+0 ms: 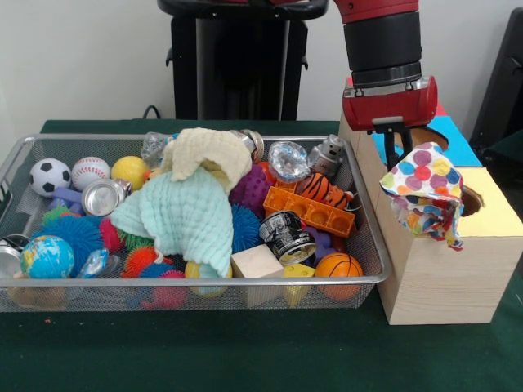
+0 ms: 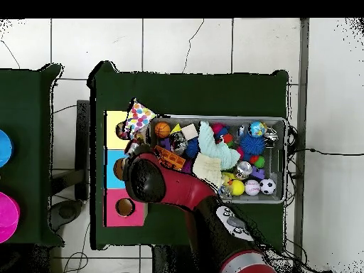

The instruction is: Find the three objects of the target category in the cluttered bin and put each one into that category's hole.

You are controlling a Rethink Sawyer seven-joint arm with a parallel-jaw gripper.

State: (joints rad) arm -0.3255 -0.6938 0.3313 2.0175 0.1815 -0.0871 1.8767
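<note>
The red and black arm (image 1: 384, 49) comes down at about one o'clock in the front view, and its gripper (image 1: 395, 155) hangs over the pale wooden box (image 1: 441, 278) just beside the bin (image 1: 196, 282). The dark fingers reach down toward a polka-dot fabric bundle (image 1: 429, 192), white with red, blue, yellow and green spots, which drapes over the box's yellow face (image 1: 494, 216) and largely covers the hole (image 1: 471, 200); only a dark sliver of the cut-out shows at the bundle's three o'clock side. The fingers are clamped on the cloth. In the overhead view the same bundle (image 2: 138, 117) sits on the yellow section at the bin's nine o'clock. Inside the bin, a cream muslin cloth (image 1: 208, 151) lies on a mint-green cloth (image 1: 180, 216) near the middle, with a soccer ball (image 1: 50, 175) at ten o'clock and a small basketball (image 1: 338, 265) at five o'clock.
</note>
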